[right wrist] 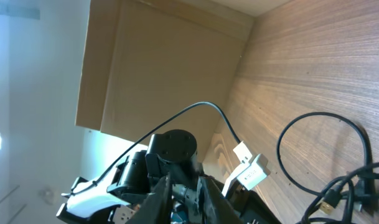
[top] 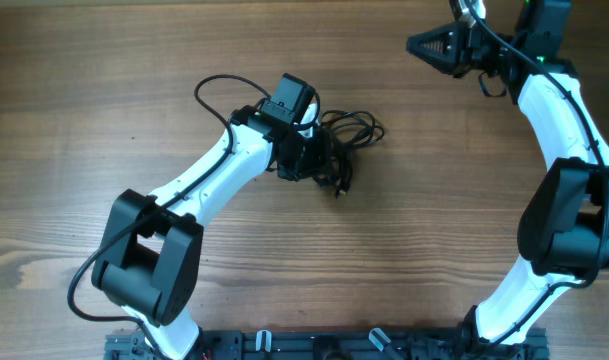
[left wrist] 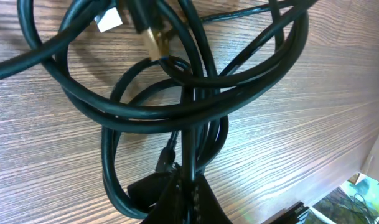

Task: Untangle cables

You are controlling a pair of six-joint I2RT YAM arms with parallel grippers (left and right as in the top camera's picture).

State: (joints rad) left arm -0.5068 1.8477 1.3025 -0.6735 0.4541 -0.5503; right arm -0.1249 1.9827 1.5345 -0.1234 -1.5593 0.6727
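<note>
From overhead, the cables [top: 352,132] lie in a small black tangle near the middle of the wooden bench [top: 184,50]. The left pincer [top: 319,168] is down at the tangle's left edge. The right pincer [top: 421,43] is well apart from it, over the far right corner (apart or together, I cannot tell).

In the left wrist view, the cables [left wrist: 177,112] loop over one another on the wood, with a gold-tipped plug [left wrist: 153,38] among them. The left pincer [left wrist: 186,193] is pinched together on one strand.

In the right wrist view, the cables [right wrist: 348,179] sit at the lower right, beyond the left arm [right wrist: 167,152].
</note>
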